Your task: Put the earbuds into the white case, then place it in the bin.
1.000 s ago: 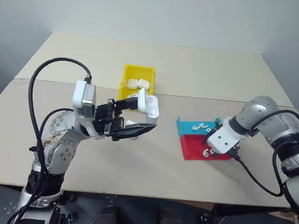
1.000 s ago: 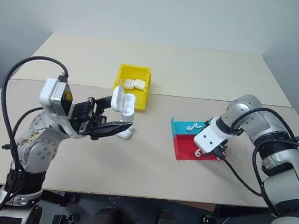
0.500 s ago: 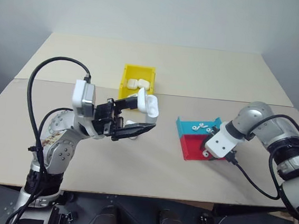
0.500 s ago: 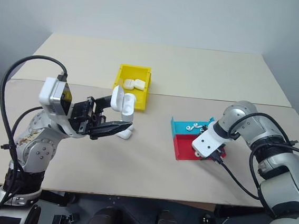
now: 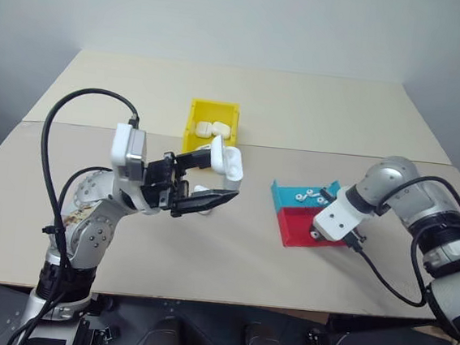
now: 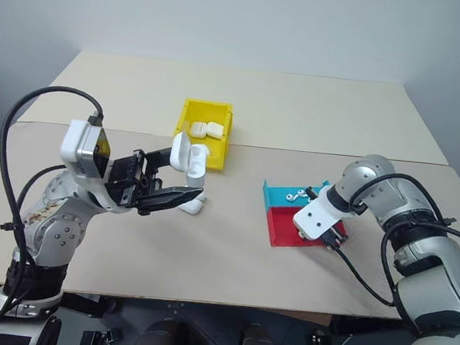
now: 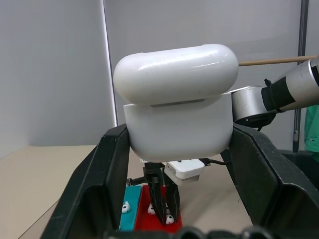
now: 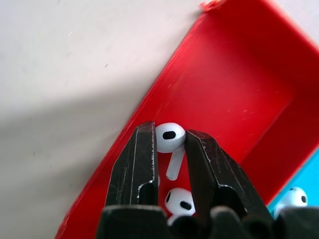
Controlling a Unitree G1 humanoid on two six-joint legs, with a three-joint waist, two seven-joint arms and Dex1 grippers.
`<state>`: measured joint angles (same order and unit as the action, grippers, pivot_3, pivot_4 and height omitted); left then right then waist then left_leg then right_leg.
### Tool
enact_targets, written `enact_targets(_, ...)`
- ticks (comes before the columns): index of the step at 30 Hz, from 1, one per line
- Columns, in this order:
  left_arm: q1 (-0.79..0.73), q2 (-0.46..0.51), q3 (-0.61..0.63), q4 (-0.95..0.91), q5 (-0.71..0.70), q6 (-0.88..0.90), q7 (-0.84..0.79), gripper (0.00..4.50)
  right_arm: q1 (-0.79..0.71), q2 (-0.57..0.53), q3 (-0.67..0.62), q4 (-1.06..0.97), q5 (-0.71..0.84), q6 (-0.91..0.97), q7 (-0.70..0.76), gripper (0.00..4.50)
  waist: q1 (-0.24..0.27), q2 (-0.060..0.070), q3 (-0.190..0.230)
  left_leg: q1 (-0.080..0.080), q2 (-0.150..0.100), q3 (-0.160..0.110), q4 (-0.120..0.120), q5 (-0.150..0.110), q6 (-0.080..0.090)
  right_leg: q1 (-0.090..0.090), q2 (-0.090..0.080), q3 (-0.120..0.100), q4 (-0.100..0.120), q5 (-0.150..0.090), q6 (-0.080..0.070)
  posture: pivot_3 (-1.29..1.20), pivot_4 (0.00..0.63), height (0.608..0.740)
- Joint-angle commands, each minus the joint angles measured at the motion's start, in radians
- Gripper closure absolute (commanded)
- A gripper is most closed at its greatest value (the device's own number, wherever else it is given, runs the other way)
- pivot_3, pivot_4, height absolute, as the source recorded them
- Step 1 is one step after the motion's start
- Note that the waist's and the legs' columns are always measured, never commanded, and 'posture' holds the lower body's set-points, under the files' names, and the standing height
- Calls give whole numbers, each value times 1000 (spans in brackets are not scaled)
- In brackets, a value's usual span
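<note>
Earbuds (image 8: 169,138): tiny, glossy, slippery; right gripper (image 8: 171,149) pinches one, seemingly by its head; left gripper (image 7: 174,149) clamps white case (image 7: 177,102)

A wide, pale beige tabletop (image 5: 301,106) with a faint seam across it stands against plain light grey walls (image 5: 245,19), evenly lit.

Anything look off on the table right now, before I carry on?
One white case lies loose on the table under the left gripper, outside the yellow bin. Otherwise nothing stands out.
</note>
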<state>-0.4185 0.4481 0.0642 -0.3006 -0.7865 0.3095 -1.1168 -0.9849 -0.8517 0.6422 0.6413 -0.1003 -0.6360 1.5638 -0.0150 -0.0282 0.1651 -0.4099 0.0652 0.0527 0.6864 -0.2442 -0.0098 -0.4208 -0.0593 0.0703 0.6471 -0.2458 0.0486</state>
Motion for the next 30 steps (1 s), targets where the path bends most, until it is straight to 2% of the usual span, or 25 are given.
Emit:
enact_targets(1, -12, -5, 11, -35, -9, -11, 20, 1758, 12, -37, -73, -111, 147, 175, 51, 3839, 1, 0, 0, 0, 0, 0, 0, 0, 0, 0, 0, 0, 0, 0, 0, 0, 150, 740)
enact_targets(4, -36, -37, -4, -18, 10, -24, 55, 1758, 66, -48, -193, -243, 303, 409, 43, 3839, 2, 0, 0, 0, 0, 0, 0, 0, 0, 0, 0, 0, 0, 0, 0, 0, 150, 740)
enact_targets(7, -60, -60, -27, -2, 16, -28, 42, 1758, 155, -67, -328, -395, 446, 614, -23, 3839, 9, 0, 0, 0, 0, -1, 0, 0, 0, 0, 0, 0, 0, 0, 0, 0, 150, 740)
enact_targets(13, -142, -108, -63, 66, 15, -33, -11, 1758, 368, -43, -661, -724, 715, 959, -328, 3839, 25, 0, 0, -1, 0, -1, 0, 0, 0, 0, 0, 0, 0, 0, 0, 0, 150, 740)
enact_targets(20, -239, -157, -91, 161, 19, -44, -87, 1758, 473, 79, -960, -1000, 1084, 1211, -703, 3839, 20, 0, 0, -1, 0, -1, 0, 0, 0, 1, 0, 0, 0, 0, 0, 0, 150, 740)
enact_targets(25, -268, -182, -106, 201, 33, -44, -118, 1758, 444, 134, -1025, -1098, 1298, 1291, -922, 3839, 15, 0, 0, -2, -1, -2, 0, 0, 0, 0, 0, 0, -1, 0, 0, 0, 150, 740)
enact_targets(30, -287, -216, -119, 227, 57, -46, -112, 1758, 399, 173, -978, -1183, 1375, 1300, -1054, 3839, 8, 0, 0, -2, -1, -3, 0, 0, 0, 0, 0, -1, -1, 0, 0, 0, 150, 740)
